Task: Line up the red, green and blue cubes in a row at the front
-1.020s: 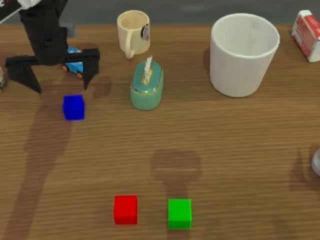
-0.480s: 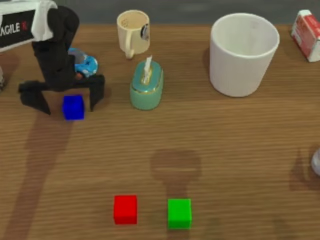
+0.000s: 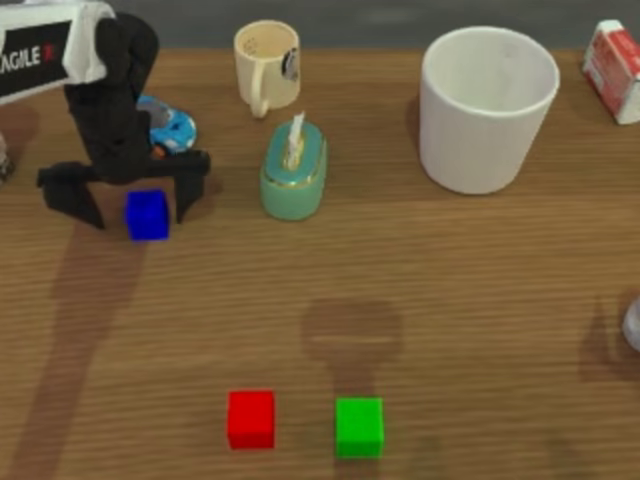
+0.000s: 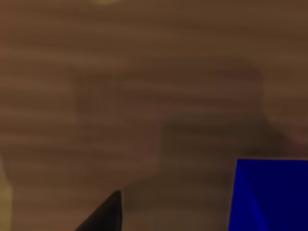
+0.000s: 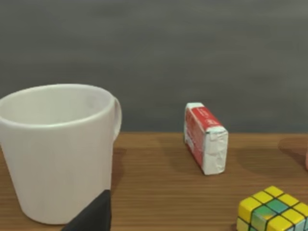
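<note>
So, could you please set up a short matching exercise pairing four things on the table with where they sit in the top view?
Things:
1. blue cube
2. red cube
3. green cube
4. big white cup

Places:
A. front, right of its neighbour
B. back right
C. between the left gripper's open fingers
D. front, left of its neighbour

Pairs: 1-C, 2-D, 3-A, 4-B
</note>
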Controlling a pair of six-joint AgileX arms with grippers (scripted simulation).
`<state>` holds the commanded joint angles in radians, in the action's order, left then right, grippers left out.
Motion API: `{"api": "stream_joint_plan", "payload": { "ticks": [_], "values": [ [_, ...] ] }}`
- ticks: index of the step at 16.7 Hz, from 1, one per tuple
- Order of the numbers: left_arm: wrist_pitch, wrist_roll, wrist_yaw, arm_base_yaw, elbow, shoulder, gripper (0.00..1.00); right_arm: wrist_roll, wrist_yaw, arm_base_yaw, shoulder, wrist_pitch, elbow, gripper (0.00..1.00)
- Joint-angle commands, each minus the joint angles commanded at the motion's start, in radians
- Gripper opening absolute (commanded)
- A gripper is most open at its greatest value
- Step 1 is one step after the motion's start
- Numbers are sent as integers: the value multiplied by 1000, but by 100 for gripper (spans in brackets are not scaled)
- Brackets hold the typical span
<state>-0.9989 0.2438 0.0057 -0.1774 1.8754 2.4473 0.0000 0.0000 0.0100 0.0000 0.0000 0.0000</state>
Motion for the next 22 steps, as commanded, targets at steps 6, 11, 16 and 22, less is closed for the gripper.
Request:
{"api": "stream_joint_plan", "payload": {
  "ticks": [6, 11, 16, 22],
  "values": [
    [0, 0, 0, 0, 0, 0, 25, 0, 0, 0, 0, 0, 0, 100],
    [0, 0, 0, 0, 0, 0, 0, 0, 0, 0, 0, 0, 0, 100],
    [0, 0, 0, 0, 0, 0, 0, 0, 0, 0, 0, 0, 0, 100],
    [-80, -2, -4, 8, 61, -31, 0, 0, 0, 0, 0, 0, 0, 100]
  ]
}}
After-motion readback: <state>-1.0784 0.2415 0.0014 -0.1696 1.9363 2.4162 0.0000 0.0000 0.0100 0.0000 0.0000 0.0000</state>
